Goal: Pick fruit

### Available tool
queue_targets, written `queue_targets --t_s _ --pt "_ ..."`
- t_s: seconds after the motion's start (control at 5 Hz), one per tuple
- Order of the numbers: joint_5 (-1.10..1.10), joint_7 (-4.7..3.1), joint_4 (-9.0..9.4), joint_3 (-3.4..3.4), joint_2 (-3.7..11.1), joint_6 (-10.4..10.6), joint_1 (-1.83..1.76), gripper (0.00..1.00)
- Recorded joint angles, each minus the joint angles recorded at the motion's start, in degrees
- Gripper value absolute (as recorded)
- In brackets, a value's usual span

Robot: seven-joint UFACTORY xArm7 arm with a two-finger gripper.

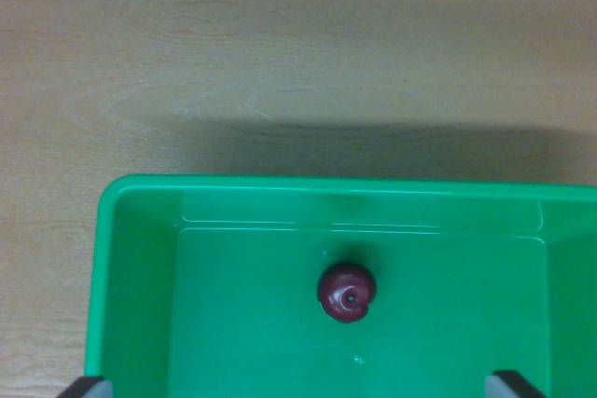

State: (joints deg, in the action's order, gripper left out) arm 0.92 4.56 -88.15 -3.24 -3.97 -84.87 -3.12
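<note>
Bin edges: the green bin [140, 277] fills the lower half of the frame; its far rim runs straight across the middle, its left rim drops down the lower left, and its right side runs off the frame's right edge.
Open room inside: bare green floor lies all around the fruit, with wide clear space to the left and to the right of it and a narrower strip between it and the far wall.
Fruit: a small dark red fruit [346, 292] sits on the bin floor, a little right of the frame's centre line, in the lower middle, touching no wall.
Tabletop: pale wood tabletop [298, 44] covers the upper half; a dark shadow band lies just beyond the bin's far rim.
Arm pose: the camera looks straight down into the bin from above.
Gripper [303, 387]: only two dark fingertips show, at the lower left and lower right corners, spread wide apart and holding nothing; the fruit lies between them, further up the frame.
</note>
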Motion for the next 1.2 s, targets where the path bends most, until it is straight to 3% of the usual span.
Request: queue_targets --t_s 0.6,0.8,1.0,1.2 --pt "0.12 -0.17 1.7 0.1 1.34 2.65 0.16 0.0" --pt "0.12 -0.17 1.7 0.1 1.34 2.65 0.16 0.0" --pt "0.2 -0.28 2.83 0.17 2.23 4.41 0.27 0.0" --pt "0.2 -0.28 2.83 0.17 2.23 4.41 0.27 0.0"
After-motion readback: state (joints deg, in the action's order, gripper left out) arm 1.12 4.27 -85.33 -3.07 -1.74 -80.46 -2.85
